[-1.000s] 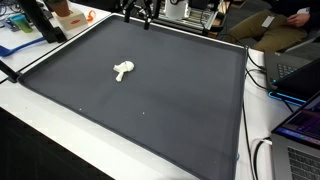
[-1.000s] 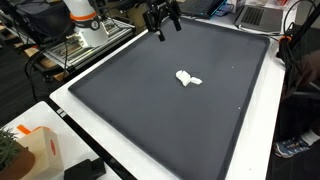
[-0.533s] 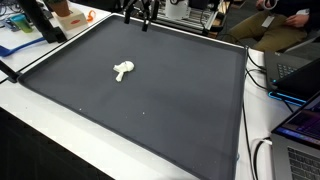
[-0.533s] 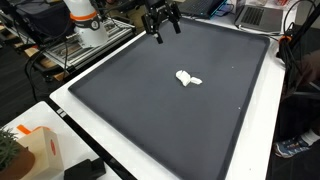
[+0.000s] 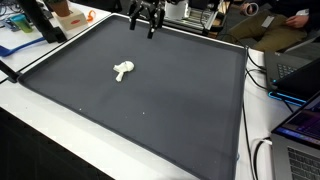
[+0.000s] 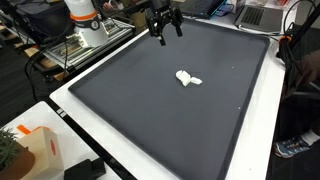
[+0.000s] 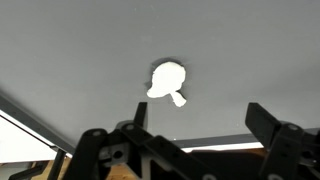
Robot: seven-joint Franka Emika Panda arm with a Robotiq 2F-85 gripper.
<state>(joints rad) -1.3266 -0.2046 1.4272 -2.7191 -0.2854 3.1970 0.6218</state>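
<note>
The gripper (image 5: 148, 24) hangs over the far rim of the dark mat (image 5: 170, 110), fingers spread wide and holding nothing. The small white piece (image 5: 122, 70) lies well apart from it, toward 7 o'clock. A good approach, I judge, would centre the piece between the fingers before descending. The white table (image 5: 35, 105) carries laptops (image 5: 300, 135) at 3 o'clock.

White table (image 5: 45, 118), top mostly covered by a dark grey mat (image 5: 160, 110) lying flat. One small white piece (image 5: 122, 70) lies on the mat, well inside its edges and nearer the far side.
</note>
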